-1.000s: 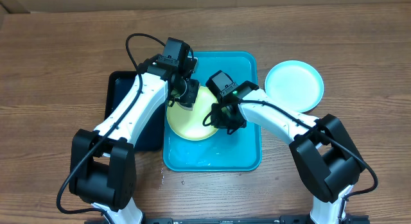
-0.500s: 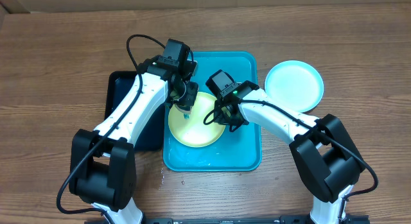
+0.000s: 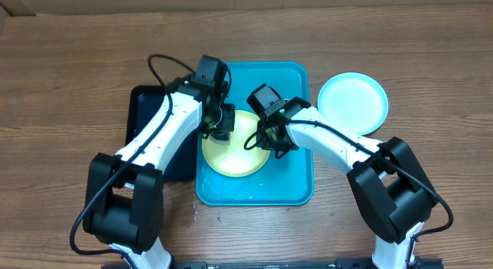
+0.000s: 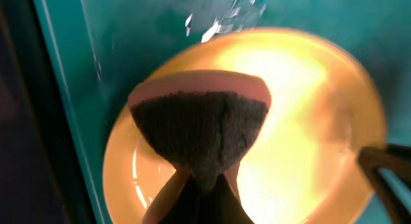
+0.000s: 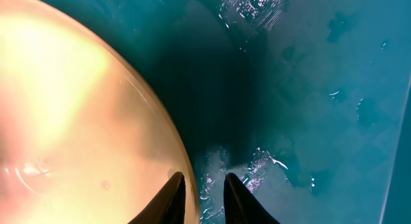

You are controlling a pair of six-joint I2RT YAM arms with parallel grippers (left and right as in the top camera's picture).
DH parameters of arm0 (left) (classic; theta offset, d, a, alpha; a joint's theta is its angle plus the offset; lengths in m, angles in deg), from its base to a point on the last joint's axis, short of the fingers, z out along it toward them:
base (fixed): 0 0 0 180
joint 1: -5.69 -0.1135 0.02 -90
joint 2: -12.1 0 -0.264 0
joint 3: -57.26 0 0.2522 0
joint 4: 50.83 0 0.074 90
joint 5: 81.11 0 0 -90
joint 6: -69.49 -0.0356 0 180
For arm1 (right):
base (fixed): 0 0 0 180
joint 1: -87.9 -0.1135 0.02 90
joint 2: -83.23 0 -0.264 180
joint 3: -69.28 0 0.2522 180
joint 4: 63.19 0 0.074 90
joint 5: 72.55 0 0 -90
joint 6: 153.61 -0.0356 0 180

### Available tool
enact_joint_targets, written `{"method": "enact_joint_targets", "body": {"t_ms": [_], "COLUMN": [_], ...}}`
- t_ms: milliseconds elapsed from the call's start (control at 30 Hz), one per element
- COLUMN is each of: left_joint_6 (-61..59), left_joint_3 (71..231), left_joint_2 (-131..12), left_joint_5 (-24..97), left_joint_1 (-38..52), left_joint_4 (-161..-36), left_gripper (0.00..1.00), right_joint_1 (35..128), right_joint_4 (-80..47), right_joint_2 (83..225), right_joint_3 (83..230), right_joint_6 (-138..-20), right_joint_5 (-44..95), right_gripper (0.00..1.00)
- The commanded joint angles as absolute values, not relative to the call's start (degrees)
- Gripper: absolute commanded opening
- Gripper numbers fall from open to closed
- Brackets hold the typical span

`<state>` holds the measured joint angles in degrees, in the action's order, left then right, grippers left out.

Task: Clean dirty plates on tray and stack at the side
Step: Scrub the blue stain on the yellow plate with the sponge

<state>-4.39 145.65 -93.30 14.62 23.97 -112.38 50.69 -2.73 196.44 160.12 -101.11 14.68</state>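
Note:
A pale yellow-green plate [image 3: 235, 152] lies in the bright cyan tray [image 3: 296, 180]. My left gripper [image 3: 219, 130] hangs over the plate's far left part, shut on a dark sponge [image 4: 199, 131] with a pink backing that is held above the plate [image 4: 308, 121]. My right gripper [image 3: 269, 144] is at the plate's right rim. In the right wrist view its fingers [image 5: 174, 192] straddle that rim, one over the plate [image 5: 70, 121] and one outside over the wet tray [image 5: 308, 89], partly open around the edge. A light cyan plate [image 3: 353, 102] rests on the table to the right of the tray.
A narrow black tray [image 3: 150, 142] lies against the cyan tray's left side, under my left arm. Water films the tray floor [image 4: 225, 18] around the plate. Wooden table [image 3: 431, 68] surrounds everything.
The yellow-green plate has slid slightly toward the front of the tray. My left gripper has carried the sponge from the plate's far rim forward. The right gripper stays at the right rim.

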Motion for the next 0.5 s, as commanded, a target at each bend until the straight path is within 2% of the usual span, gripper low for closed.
{"method": "enact_joint_targets", "body": {"t_ms": [0, 167, 233, 267, 300, 400, 467], "left_joint_6": [-3.1, -3.12, -3.12, -3.15, -3.12, -3.65, -5.11], "left_joint_3": [141.69, 137.48, 137.45, 137.54, 137.74, 139.2, 140.56], "left_joint_2": [-93.54, -93.54, -93.54, -93.54, -93.54, -93.54, -93.54], "left_joint_5": [14.19, 14.23, 14.23, 14.23, 14.28, 14.23, 14.21], "left_joint_1": [24.11, 24.11, 24.11, 24.11, 24.04, 24.04, 24.04], "left_joint_4": [-109.95, -106.06, -106.08, -105.98, -105.93, -107.24, -107.83], "left_gripper": [0.04, 0.04, 0.33, 0.42, 0.44, 0.41, 0.32], "right_joint_1": [50.71, 50.67, 50.67, 50.67, 50.67, 50.67, 50.67], "right_joint_4": [-2.82, -2.84, -2.84, -2.79, -2.79, -2.79, -2.82], "right_joint_2": [195.22, 195.22, 195.22, 195.22, 195.22, 195.22, 195.22], "right_joint_3": [160.25, 160.25, 160.25, 160.25, 160.25, 160.25, 160.25], "right_joint_6": [-101.17, -101.17, -101.17, -101.17, -101.17, -101.17, -101.17], "right_joint_5": [14.77, 14.77, 14.77, 14.77, 14.77, 14.77, 14.77], "right_gripper": [0.23, 0.29, 0.3, 0.3, 0.3, 0.3, 0.3]}}
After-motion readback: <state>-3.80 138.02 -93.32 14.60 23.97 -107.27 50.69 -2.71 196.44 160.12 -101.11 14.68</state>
